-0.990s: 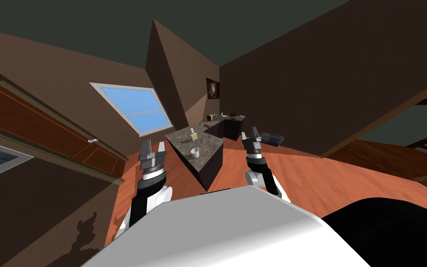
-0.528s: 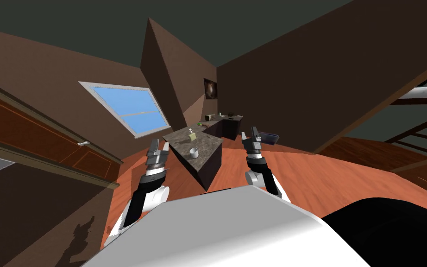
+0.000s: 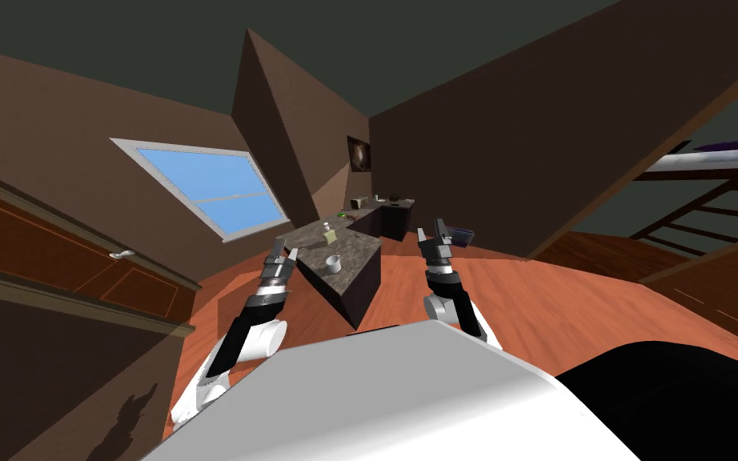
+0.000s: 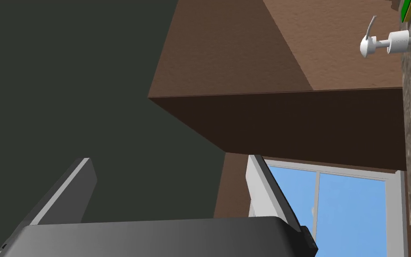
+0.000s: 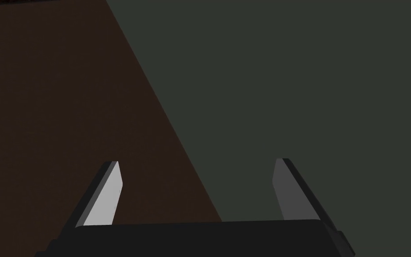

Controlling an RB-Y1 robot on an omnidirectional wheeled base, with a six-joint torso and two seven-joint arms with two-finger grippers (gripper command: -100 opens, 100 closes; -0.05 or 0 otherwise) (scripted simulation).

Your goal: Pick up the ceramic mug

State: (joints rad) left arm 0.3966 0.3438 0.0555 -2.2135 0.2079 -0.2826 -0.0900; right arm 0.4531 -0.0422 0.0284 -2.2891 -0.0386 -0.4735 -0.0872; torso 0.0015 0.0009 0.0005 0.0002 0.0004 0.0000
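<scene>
While both arms reach forward, the left end effector (image 3: 282, 255) hovers wide open at the desk (image 3: 356, 254) edge. One white mug (image 3: 333, 262) sits just right of it, with one pump bottle (image 3: 328, 234) beyond. The right end effector (image 3: 437, 234), equally wide, hangs out to the right of the desk.

Dim overall — brown walls (image 3: 519, 120) and a dark ceiling (image 3: 159, 32). The window (image 3: 199, 188), left of centre, is the one bright blue patch; the floor (image 3: 567, 304) shows warm orange. Walls splay toward the corners, and a ragged shadow (image 3: 139, 412) lies lower left.
</scene>
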